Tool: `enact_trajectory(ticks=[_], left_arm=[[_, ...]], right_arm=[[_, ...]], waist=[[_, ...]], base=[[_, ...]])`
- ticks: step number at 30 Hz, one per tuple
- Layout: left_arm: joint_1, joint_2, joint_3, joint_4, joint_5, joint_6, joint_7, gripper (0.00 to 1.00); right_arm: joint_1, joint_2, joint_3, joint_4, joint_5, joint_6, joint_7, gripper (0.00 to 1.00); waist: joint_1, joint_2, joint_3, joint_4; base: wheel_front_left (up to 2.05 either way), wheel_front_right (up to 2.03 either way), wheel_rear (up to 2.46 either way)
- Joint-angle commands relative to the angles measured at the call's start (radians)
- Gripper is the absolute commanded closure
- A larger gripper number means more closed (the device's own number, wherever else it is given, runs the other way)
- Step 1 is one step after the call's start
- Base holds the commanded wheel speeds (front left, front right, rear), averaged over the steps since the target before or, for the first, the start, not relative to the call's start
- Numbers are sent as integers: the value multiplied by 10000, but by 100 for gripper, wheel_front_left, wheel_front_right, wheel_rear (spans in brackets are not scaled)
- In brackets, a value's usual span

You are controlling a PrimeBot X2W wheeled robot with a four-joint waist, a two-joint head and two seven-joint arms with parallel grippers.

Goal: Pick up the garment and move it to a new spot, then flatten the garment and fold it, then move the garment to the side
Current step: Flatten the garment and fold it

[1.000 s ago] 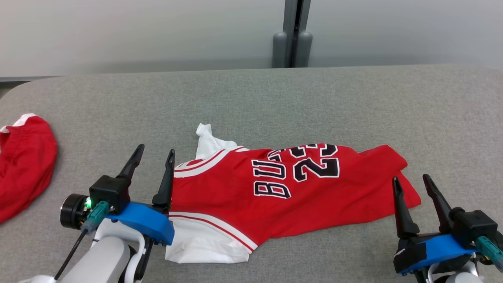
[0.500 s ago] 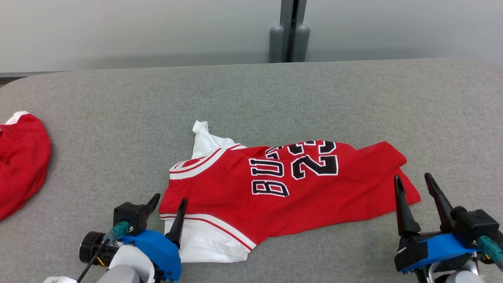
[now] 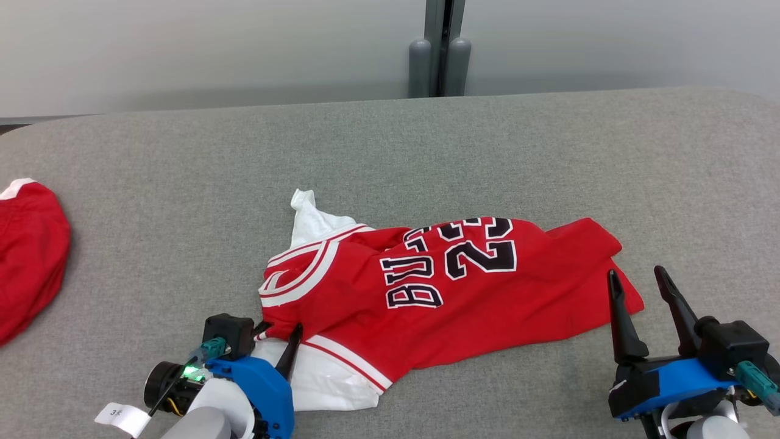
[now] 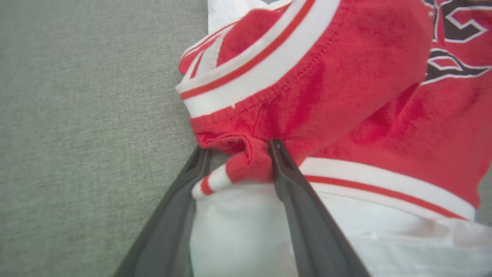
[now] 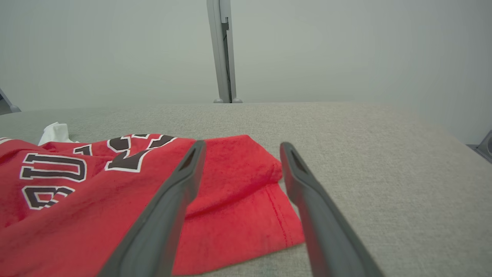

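I see left gripper (image 3: 280, 327) dropped back to jersey (image 3: 463, 299) near shoulder edge — fingers spread, straddling bunched red fold, not clamped. Collar rumpled since last look. Right gripper (image 3: 635, 271) unmoved — wide apart at hem. Jersey lies mid-table (image 3: 183, 183).

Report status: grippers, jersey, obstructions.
Left gripper open, fingers astride a shoulder fold of the jersey. Right gripper open by the hem corner, holding nothing. Jersey rumpled, not yet folded. Another red garment lies far left, out of the way.
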Motion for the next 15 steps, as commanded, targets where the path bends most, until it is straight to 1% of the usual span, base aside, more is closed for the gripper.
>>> enact_trajectory(ticks=[1, 4, 8, 12, 15], left_arm=[[-80, -85, -57, 302, 25, -89, -82, 100], [-223, -91, 5, 483, 44, -156, -405, 100], [-333, -63, 135, 283, 108, -153, -966, 100], [-213, -52, 297, -479, 61, -42, -1449, 100], [23, 161, 277, -1342, 248, 225, -1598, 100]], right_arm=[[-23, -11, -52, 42, -24, 1, -2, 0], [79, -9, -86, 87, -23, 1, -8, 0], [254, -11, -81, 125, 38, 1, -51, 0], [398, -12, -85, 153, 68, 1, -73, 0], [539, -9, -78, 176, 122, 3, -68, 0]], waist=[[-1, 0, -113, -20], [-1, 0, -302, 21], [-1, 0, -631, 158], [-1, 0, -945, 367], [-1, 0, -1104, 540]], base=[[0, 0, 0], [0, 0, 0], [0, 0, 0], [0, 0, 0], [0, 0, 0]])
